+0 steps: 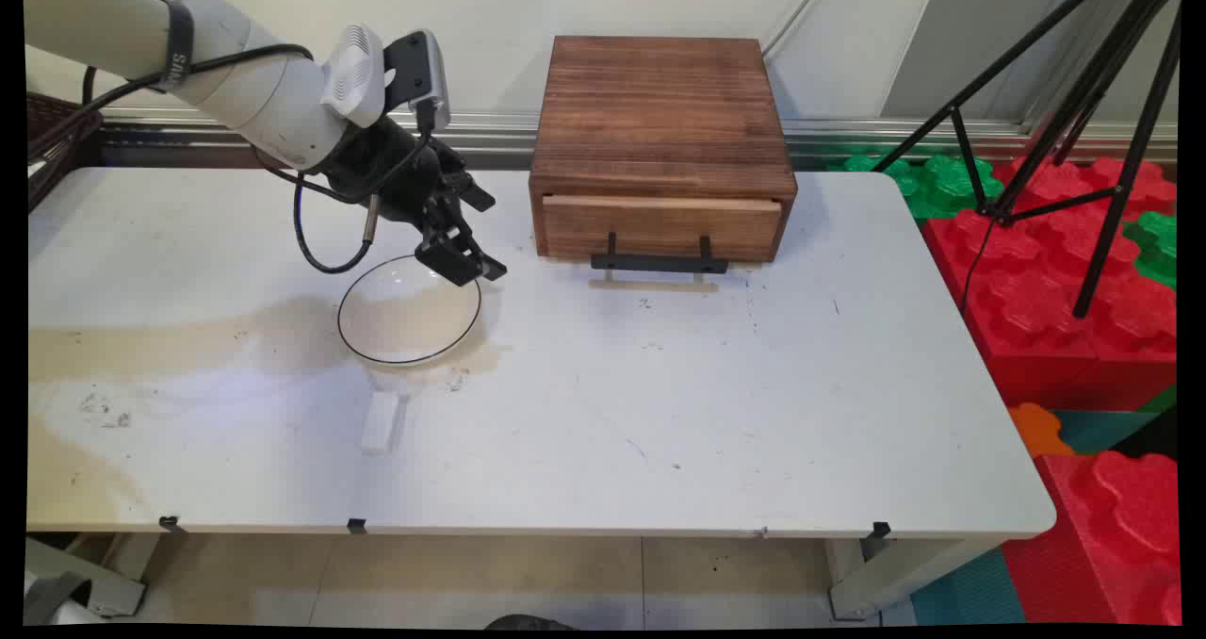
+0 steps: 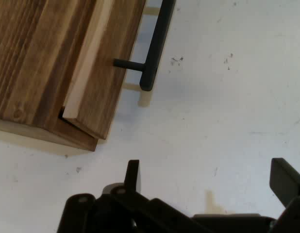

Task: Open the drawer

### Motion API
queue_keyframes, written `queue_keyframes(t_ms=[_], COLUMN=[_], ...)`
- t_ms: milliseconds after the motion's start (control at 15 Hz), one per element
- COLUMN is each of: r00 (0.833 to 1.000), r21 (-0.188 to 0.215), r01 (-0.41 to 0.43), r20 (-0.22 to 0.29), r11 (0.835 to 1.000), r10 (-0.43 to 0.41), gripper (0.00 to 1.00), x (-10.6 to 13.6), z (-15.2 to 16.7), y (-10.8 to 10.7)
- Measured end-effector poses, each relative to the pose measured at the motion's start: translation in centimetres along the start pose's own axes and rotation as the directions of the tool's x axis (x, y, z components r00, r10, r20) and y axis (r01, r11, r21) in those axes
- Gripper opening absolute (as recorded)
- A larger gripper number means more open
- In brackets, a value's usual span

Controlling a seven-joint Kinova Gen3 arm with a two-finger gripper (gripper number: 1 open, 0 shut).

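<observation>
Robot pincer (image 1: 468,260) hangs over a bowl's far rim, fingers spread apart and empty.

The white table (image 1: 660,413) spreads beneath the pincer, stained tan to its left and under it. To the pincer's right sits a wooden drawer box (image 1: 660,139), its drawer front slightly proud and its black bar handle (image 1: 659,263) facing the table's near side; the hand view cuts off all but the box's corner (image 2: 58,73) and one end of the handle (image 2: 155,46). Directly below the pincer rests a white, dark-rimmed bowl (image 1: 410,323), its far edge partly hidden by the fingers. Nearer the camera lies a small white block (image 1: 379,422), hard to identify.
</observation>
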Motion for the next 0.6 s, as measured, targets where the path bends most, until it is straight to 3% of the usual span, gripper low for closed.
queue_keyframes(t_ms=[600], r00=[1.000], r21=[0.001], r01=[-0.006], r20=[0.017], r11=[1.000], r10=[0.006], gripper=[1.00], x=[0.62], z=[0.38], y=[0.23])
